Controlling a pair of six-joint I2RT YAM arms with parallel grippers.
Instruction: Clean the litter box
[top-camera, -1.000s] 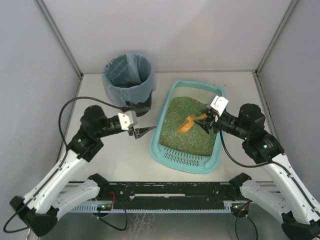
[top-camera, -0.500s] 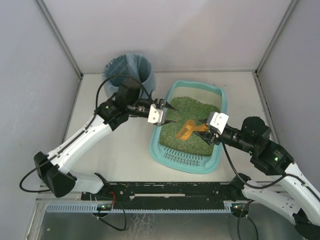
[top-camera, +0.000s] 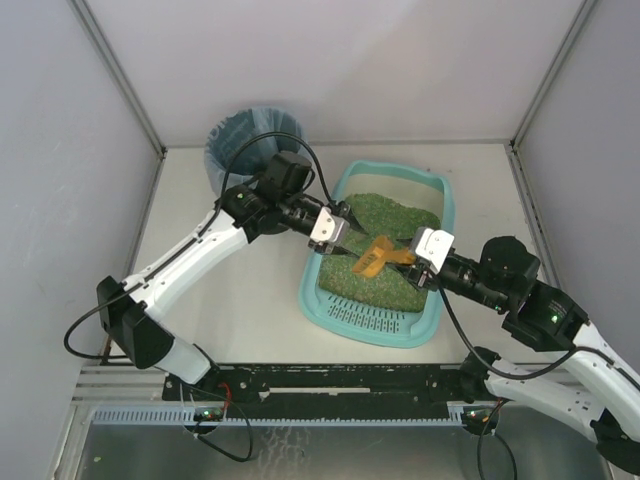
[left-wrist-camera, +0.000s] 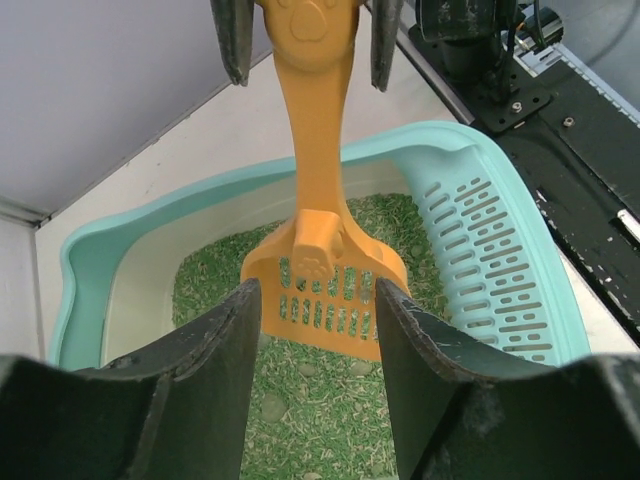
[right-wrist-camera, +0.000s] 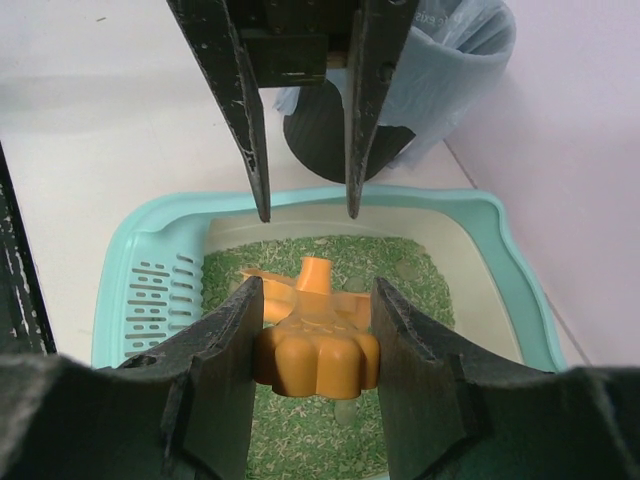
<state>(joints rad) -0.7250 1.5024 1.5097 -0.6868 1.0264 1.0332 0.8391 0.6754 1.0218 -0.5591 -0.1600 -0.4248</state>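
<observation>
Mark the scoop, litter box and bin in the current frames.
orange scoop (left-wrist-camera: 325, 300), left wrist view, slotted head.
litter box (top-camera: 370, 318), top external view, slotted grille end.
bin (top-camera: 235, 128), top external view, blue bag lining.

Scoop (top-camera: 372, 258), left arm (top-camera: 205, 252), right arm (top-camera: 500, 268) block litter box (top-camera: 322, 298) middle; open table (top-camera: 250, 310) left (bin (top-camera: 240, 145) behind).

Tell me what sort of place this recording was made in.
Likely a robot test cell, not a home: plain grey panel walls around a tabletop, two robot arms bolted at its edge, and a shallow light-teal plastic litter box with a small orange slotted scoop.
</observation>
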